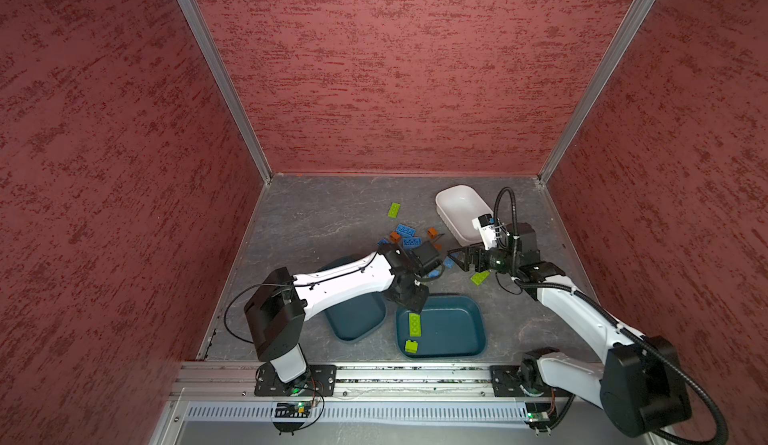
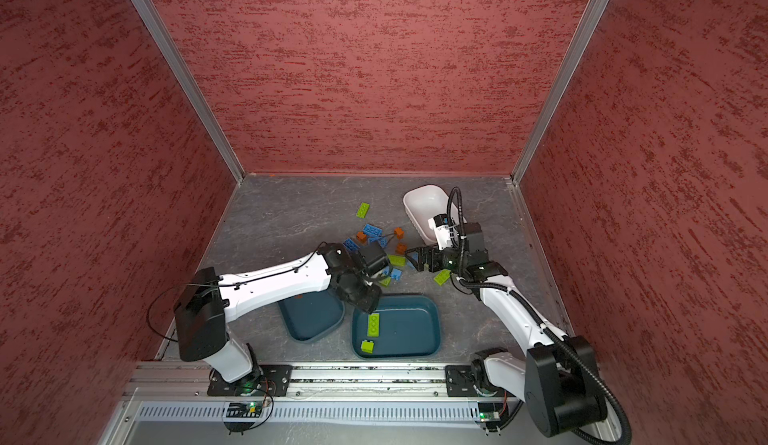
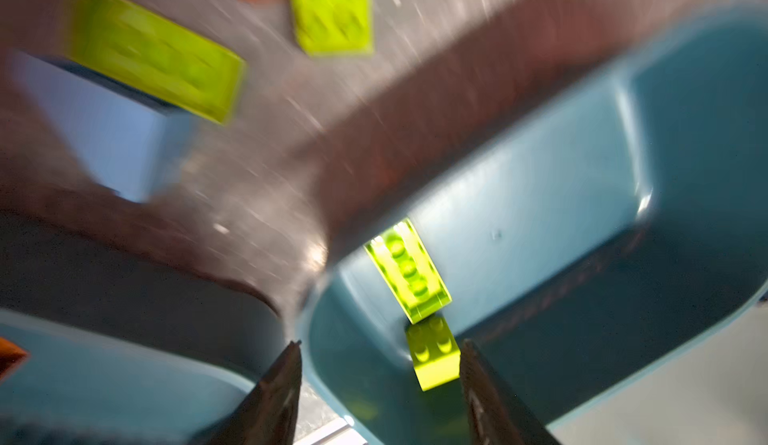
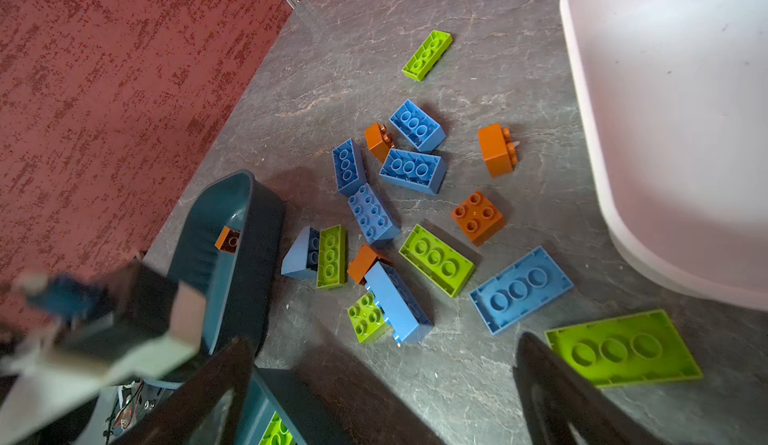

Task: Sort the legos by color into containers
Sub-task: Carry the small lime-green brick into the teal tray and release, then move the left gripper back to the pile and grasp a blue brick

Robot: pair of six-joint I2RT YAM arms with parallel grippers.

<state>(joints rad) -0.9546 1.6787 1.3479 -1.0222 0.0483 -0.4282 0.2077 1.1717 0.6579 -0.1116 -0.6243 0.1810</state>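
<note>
Two green bricks (image 1: 414,324) in tub (image 1: 453,328) under part-open, empty left jaws; upturned blue brick (image 4: 521,289) just ahead of wide-open, empty right jaws.

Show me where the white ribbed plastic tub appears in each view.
Both top views: the white ribbed plastic tub sits far right, at the back.
Left wrist: not in it.
Right wrist: large, cut off by the frame's edge.
Landmark in those three views: the lone lime green plastic brick lying apart from the tub.

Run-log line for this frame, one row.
left gripper open above teal tub | tub holds two green legos | right gripper open over loose legos
</note>
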